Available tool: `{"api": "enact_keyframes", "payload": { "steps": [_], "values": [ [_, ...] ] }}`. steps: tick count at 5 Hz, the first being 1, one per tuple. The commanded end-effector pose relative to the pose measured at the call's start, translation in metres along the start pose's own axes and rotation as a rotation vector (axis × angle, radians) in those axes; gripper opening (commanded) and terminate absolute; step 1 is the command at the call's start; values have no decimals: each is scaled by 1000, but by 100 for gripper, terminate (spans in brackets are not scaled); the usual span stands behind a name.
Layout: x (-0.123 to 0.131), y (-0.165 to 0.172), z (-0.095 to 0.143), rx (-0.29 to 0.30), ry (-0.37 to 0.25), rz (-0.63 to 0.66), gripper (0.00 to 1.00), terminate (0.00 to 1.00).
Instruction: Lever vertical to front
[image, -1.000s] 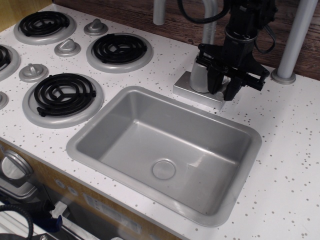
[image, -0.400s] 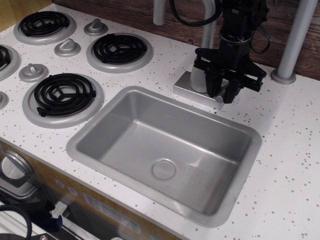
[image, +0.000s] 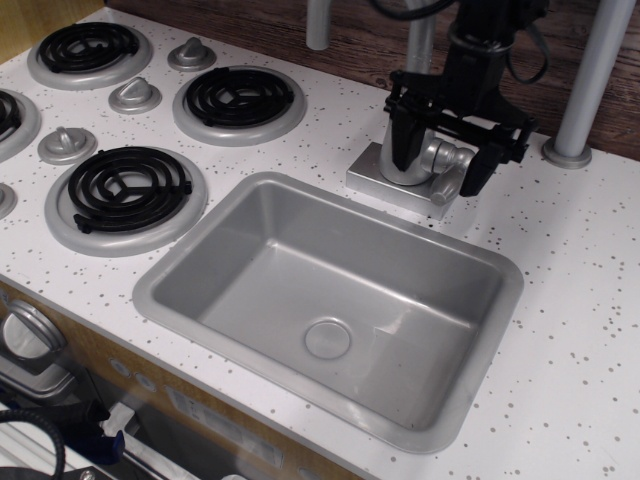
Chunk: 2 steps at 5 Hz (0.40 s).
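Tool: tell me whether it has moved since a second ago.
Yes. The tool has risen and opened wide, judged against the faucet base plate. Its fingers now straddle the lever, which was hidden behind them before.

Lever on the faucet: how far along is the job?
Looks mostly done: the lever now points forward and down toward the sink rather than upright. In hand: the hand hangs open around it, fingers either side, apparently not clamping. Left: back the hand away from the faucet.
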<state>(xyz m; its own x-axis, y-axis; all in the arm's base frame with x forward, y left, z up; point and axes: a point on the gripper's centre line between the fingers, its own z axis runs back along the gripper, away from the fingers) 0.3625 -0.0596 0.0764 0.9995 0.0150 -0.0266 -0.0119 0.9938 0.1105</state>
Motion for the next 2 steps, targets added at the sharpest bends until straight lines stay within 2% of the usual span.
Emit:
{"api": "enact_keyframes", "payload": {
  "steps": [1,2],
  "values": [
    [-13,-10,58,76,-11,57,100,0],
    [-21,-13,65,104,-38,60,100,100]
  ]
}}
